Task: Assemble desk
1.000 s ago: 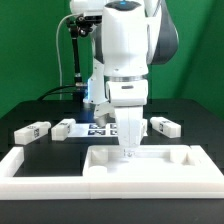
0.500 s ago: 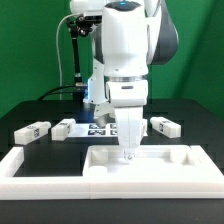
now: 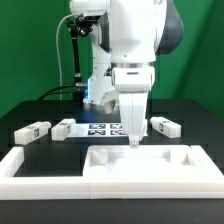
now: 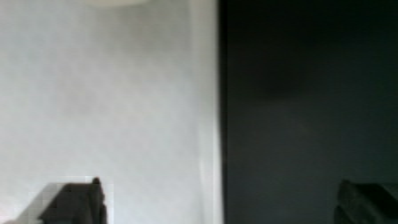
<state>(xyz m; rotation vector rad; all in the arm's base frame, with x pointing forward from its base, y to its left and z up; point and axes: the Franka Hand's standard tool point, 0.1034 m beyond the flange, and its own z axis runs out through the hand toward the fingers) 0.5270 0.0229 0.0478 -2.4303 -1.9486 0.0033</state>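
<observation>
**A:** The gripper is hanging at the far rim of the desk panel, fingers pointing straight down.

**B:** Touching it?

**A:** I can't tell from the exterior view. The tips are meeting the rim line, white against white.

**B:** Is it carrying anything?

**A:** Nothing. In the wrist view the two dark fingertips are standing wide apart with an empty gap between them. One is hovering over a pale, blurred surface and the other over the dark table. Both are being cropped by the picture's edge.

**B:** And the panel itself?

**A:** It is lying flat at the front of the table, nestled against the L-shaped border rail. The seam between them is hard to trace.

**B:** What about the legs?

**A:** One leg post and a second leg post are lying behind the rail, toward the exterior view's left. A third leg post is lying just to the exterior view's right of the gripper. Their tags are too small to read.

**B:** Anything behind the gripper?

**A:** It is covering part of the marker board, so that stretch is staying hidden.
</observation>
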